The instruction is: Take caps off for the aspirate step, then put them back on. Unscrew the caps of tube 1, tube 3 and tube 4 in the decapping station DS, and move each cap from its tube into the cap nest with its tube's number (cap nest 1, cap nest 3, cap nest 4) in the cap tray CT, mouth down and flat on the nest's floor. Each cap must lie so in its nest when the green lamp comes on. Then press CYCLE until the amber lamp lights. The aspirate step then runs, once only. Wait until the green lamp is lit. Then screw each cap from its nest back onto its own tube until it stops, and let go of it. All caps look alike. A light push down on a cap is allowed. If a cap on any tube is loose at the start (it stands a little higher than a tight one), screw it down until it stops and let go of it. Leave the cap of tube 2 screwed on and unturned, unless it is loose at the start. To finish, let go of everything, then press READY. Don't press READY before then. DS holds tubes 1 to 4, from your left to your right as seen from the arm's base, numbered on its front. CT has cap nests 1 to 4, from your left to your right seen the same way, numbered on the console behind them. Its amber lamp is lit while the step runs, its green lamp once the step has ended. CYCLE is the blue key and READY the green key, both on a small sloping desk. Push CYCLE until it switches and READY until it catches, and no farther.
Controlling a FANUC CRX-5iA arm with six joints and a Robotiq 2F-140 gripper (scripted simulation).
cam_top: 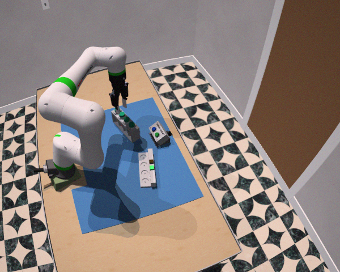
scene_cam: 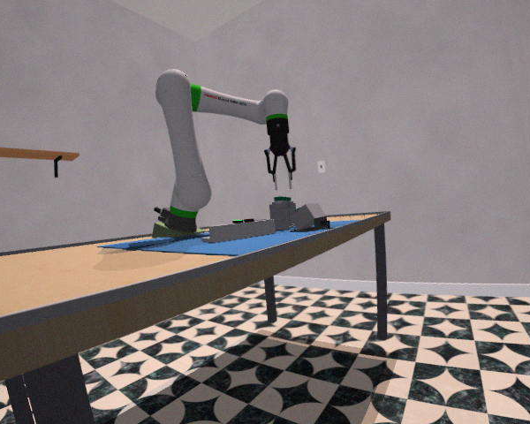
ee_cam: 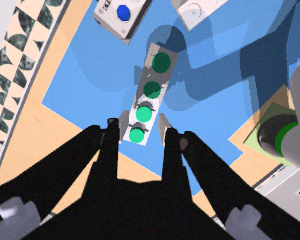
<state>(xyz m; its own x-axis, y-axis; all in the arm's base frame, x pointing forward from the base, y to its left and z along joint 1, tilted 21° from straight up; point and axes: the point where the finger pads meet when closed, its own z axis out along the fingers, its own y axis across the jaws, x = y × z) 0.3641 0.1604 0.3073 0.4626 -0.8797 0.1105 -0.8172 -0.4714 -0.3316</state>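
While the gripper (ee_cam: 142,126) hangs above the decapping station (cam_top: 126,125), jaws part-open and empty, 4 green caps (ee_cam: 136,135) sit on their tubes; likely light, rigid, smooth-sided; best pinched across the rim from above, squarely, or it may slip.

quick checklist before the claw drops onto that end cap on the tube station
1. Claw open, nothing between its fingers: ok
2. End cap centred between the fingertips in the wrist view: no
3. Claw hangs above the decapping station with a visible gap, touching nothing: ok
4. Green lamp on the cap tray lit: ok
5. All four tubes wear a cap in the wrist view: ok
6. End cap tight or standing proud: cannot tell
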